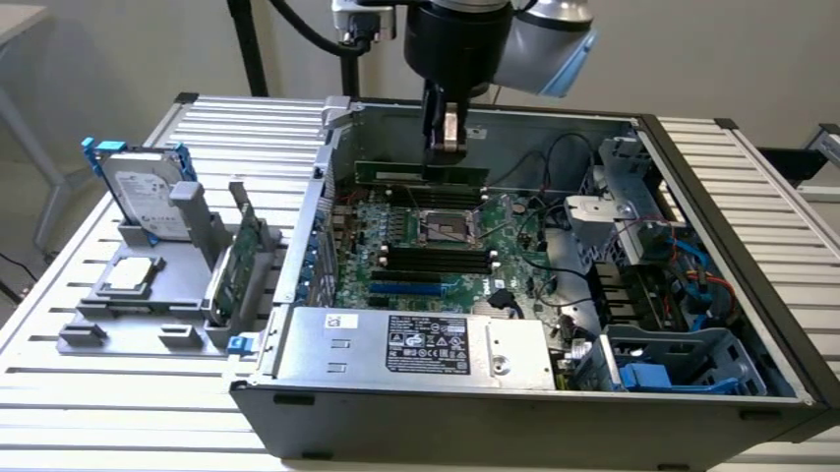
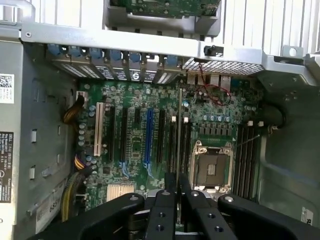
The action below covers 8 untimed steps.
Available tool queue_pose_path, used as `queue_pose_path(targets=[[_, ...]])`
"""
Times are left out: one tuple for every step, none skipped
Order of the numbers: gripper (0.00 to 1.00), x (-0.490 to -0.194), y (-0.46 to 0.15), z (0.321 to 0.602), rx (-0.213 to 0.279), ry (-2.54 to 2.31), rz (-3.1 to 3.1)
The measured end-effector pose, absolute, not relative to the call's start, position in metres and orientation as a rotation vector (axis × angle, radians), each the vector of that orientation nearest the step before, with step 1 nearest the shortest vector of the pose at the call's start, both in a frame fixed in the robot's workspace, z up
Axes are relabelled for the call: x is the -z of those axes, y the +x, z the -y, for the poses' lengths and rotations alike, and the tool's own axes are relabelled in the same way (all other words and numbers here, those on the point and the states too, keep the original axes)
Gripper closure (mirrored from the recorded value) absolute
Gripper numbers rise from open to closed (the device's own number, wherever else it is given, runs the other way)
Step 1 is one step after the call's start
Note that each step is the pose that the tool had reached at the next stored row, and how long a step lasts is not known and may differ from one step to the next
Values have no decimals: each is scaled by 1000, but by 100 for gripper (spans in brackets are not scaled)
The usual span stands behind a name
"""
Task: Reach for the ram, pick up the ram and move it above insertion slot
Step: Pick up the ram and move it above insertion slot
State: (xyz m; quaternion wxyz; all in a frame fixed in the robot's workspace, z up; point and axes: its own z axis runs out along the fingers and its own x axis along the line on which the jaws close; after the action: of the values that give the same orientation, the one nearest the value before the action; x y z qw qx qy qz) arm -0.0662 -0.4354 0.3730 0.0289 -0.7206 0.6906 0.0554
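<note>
In the exterior view, the pincer point(image 1: 448, 147) hangs inside the open computer case point(image 1: 735, 295), clamped on the ram point(image 1: 423, 176), a thin green stick held lengthwise above the motherboard point(image 1: 512, 246). The carry step is in hand.

In the wrist view, the ram point(image 2: 179, 135) shows edge-on over the insertion slot point(image 2: 172, 145); by my judgement, finer alignment is needed.

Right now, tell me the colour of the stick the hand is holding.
Green, with dark chips: the ram clamped in the hand, clearest in the exterior view.
</note>
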Motion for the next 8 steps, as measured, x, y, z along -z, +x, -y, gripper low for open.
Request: queue_pose_path(targets=[[86,-373,-65,432,-169,-2222,-2129],[86,-373,-64,428,-167,-2222,-2129],[86,-373,-63,424,-165,-2221,-2128],[86,-373,-62,421,-163,-2220,-2127],[86,-373,-60,418,-161,-2220,-2126],[86,-372,-59,416,-160,-2220,-2126],[86,-372,-57,414,-158,-2219,-2125],[86,-372,-55,412,-157,-2219,-2125]])
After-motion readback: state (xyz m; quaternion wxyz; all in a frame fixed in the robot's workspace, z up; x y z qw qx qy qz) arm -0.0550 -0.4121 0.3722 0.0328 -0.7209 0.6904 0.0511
